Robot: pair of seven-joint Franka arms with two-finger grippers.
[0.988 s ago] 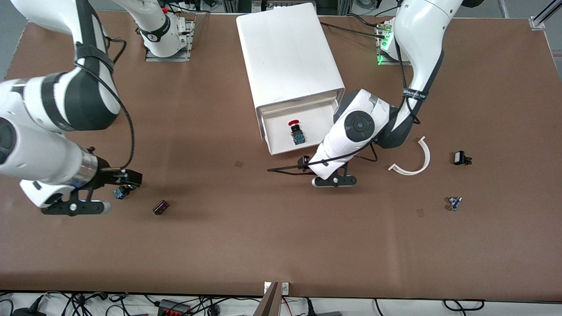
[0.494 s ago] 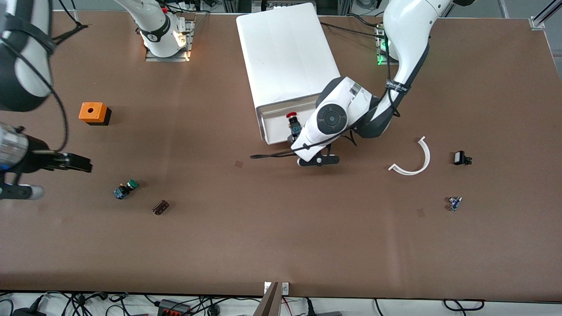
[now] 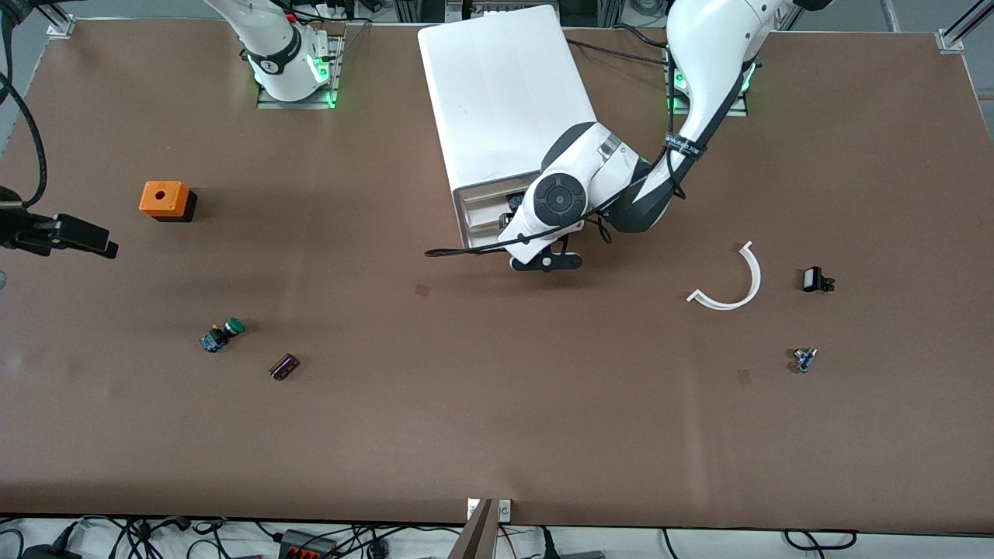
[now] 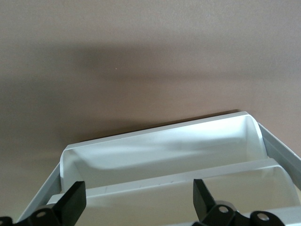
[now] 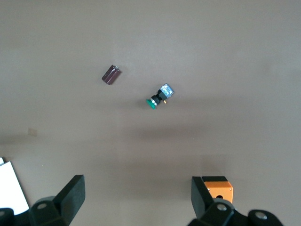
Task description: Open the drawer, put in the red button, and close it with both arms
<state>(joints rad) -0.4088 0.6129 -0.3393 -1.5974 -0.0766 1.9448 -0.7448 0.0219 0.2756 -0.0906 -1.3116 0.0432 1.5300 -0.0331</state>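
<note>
The white cabinet (image 3: 505, 85) stands at the middle of the table near the bases. Its drawer (image 3: 480, 216) sits almost flush with the cabinet front; only a narrow stepped strip shows. The red button is hidden. My left gripper (image 3: 546, 262) is at the drawer front with its wrist over it. In the left wrist view the gripper (image 4: 138, 188) is open and empty, and the white scooped drawer fronts (image 4: 160, 150) lie between its fingers. My right gripper (image 5: 136, 183) is open and empty high above the table; only the right arm's black wrist part (image 3: 70, 233) shows at the front view's edge.
A green-capped button (image 3: 221, 335) (image 5: 160, 97), a small dark block (image 3: 284, 366) (image 5: 111, 74) and an orange box (image 3: 164, 199) (image 5: 217, 187) lie toward the right arm's end. A white curved strip (image 3: 734, 283) and two small parts (image 3: 815, 279) (image 3: 804, 359) lie toward the left arm's end.
My left gripper has pushed the drawer into the cabinet, and the red button has gone out of sight with it. My right arm has lifted away toward its end, uncovering the orange box.
</note>
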